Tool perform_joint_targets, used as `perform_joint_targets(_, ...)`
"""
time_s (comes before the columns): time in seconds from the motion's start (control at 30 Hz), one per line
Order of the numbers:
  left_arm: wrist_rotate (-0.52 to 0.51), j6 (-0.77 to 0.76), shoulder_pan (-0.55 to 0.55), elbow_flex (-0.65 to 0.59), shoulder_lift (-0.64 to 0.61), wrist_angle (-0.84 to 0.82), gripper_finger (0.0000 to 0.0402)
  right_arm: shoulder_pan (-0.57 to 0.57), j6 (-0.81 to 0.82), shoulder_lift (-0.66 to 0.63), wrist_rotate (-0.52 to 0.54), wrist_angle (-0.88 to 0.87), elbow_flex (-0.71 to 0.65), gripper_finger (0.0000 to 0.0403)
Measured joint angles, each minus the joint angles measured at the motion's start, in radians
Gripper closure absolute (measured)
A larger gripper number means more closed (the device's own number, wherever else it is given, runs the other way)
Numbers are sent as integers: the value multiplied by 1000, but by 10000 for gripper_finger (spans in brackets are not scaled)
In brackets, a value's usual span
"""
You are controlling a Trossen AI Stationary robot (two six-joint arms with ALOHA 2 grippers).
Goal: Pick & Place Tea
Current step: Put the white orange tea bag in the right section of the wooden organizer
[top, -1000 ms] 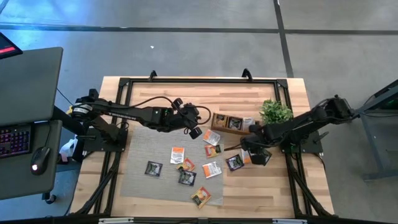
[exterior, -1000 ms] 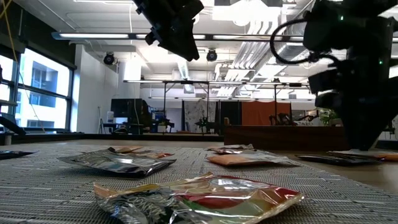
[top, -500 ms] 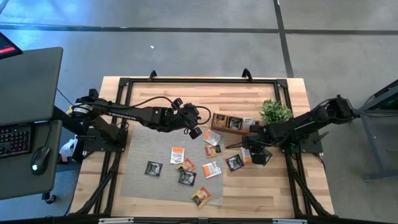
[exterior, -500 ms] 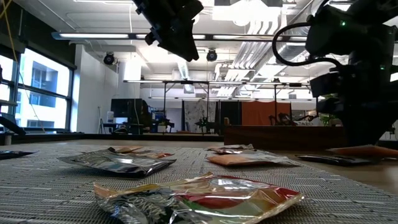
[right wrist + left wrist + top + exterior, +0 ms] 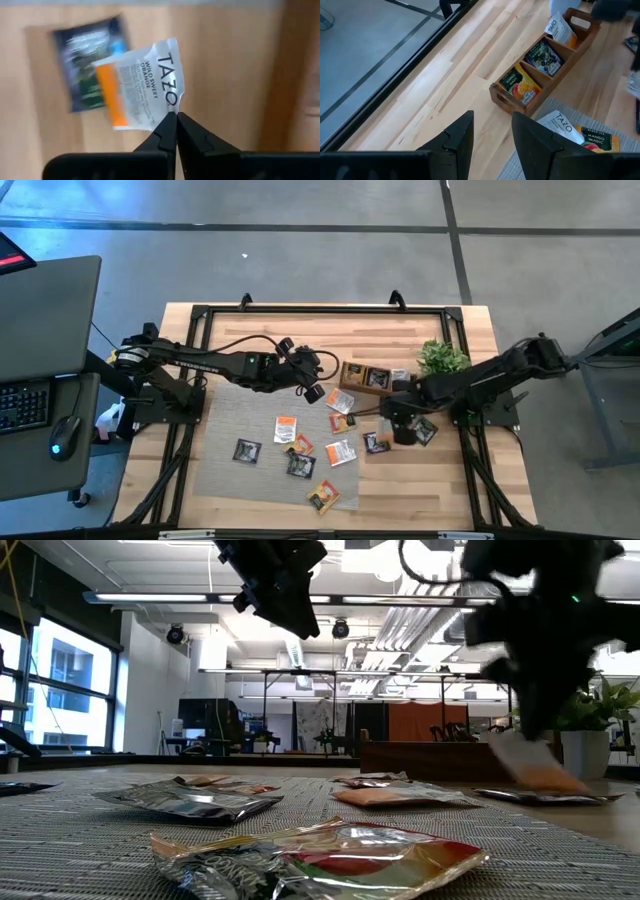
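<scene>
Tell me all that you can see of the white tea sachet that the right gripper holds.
The white sachet is a small flat packet, white with an orange band and the dark print "TAZO Wild Sweet Orange". It looks like thin crinkled foil or paper. The right gripper, shut, pinches one corner of it. It hangs tilted above the wooden table, over a dark sachet.

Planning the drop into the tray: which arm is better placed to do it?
Right. The right gripper is shut on a white sachet, lifted beside the tray. The left gripper is open, holding nothing.
</scene>
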Motion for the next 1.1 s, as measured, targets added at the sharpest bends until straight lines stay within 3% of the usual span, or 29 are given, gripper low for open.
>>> perform_joint_targets(0.23, 0, 1, 0, 0, 0, 0, 270, 0, 91, -1, 472, -320, 198, 399)
perform_joint_targets(0.3, 0, 1, 0, 0, 0, 0, 270, -5, 146, -2, 531, -403, 204, 399)
perform_joint_targets(0.47, 1, 1, 0, 0, 0, 0, 270, -28, 258, -2, 539, -517, 152, 400)
perform_joint_targets(0.7, 2, -2, 0, 0, 0, 0, 270, -71, 257, -2, 559, -469, 26, 399)
perform_joint_targets(1.1, 1, -2, 0, 0, 0, 0, 270, -73, 187, -3, 546, -440, 64, 385)
